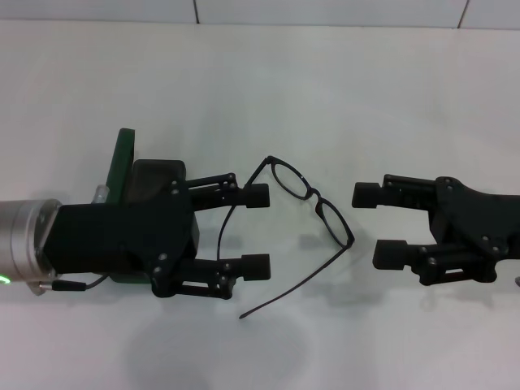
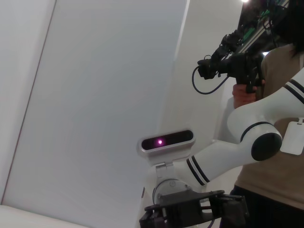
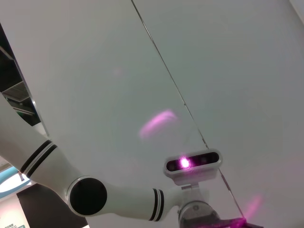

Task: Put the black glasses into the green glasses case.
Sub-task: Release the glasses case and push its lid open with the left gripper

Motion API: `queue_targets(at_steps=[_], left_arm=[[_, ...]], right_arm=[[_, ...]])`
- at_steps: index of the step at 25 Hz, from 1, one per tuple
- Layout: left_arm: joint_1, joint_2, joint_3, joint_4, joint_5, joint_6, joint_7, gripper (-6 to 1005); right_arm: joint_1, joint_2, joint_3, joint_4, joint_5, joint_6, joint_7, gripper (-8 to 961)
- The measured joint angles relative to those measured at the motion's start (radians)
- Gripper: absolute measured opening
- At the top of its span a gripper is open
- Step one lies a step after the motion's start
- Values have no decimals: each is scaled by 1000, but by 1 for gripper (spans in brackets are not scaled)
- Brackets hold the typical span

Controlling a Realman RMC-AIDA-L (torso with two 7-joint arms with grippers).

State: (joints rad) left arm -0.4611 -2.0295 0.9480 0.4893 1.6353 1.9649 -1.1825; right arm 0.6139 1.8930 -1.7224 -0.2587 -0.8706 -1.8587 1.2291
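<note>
Facing a white bench [image 1: 341, 89], bare but for two task items, seen from the head view. Green glasses case [image 1: 122, 158] sits on my left side, mostly hidden beneath my left arm; only one green edge and a dark patch show, and whether the lid stands open I cannot tell. Left gripper [image 1: 255, 230] hovers with jaws spread wide, released, holding nothing; one temple arm of the black glasses [image 1: 313, 199] shows between its two fingers, contact uncertain. Right gripper [image 1: 379, 224] waits opposite, jaws likewise parted and empty, well above and beside the lens end but apart from it. Glasses lie between both grippers, temples unfolded, long lower temple trailing toward me. Risks, as I judge them: thin wire frame may skid or twist if jaws close on a single temple; splayed temples may snag on the case rim; my left arm over the case blocks the drop path and could nudge it. Wrist views show wall, robot body and a person, no help.
</note>
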Motion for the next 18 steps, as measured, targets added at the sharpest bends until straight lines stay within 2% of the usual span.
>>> queue_targets(at_steps=[9,13,15,17,18], left_arm=[[-1,-4,-2,0,-1,0,-1,817],[-1,-7,-42,19,-1,-6,-32,812],[5,-12,-68,95,2,-30,-113,809],[32,-27,-77,259,19,-101,-285,806],[52,-39,-74,384,51,-150,-406,805]], right_arm=[[-1,2,7,-1,4,3,-6,839],[-17,3,49,-1,0,18,-27,839],[-42,2,90,-1,-1,39,-46,839],[-69,-3,127,-1,-1,53,-60,839],[-83,-6,146,-1,-1,56,-67,839]])
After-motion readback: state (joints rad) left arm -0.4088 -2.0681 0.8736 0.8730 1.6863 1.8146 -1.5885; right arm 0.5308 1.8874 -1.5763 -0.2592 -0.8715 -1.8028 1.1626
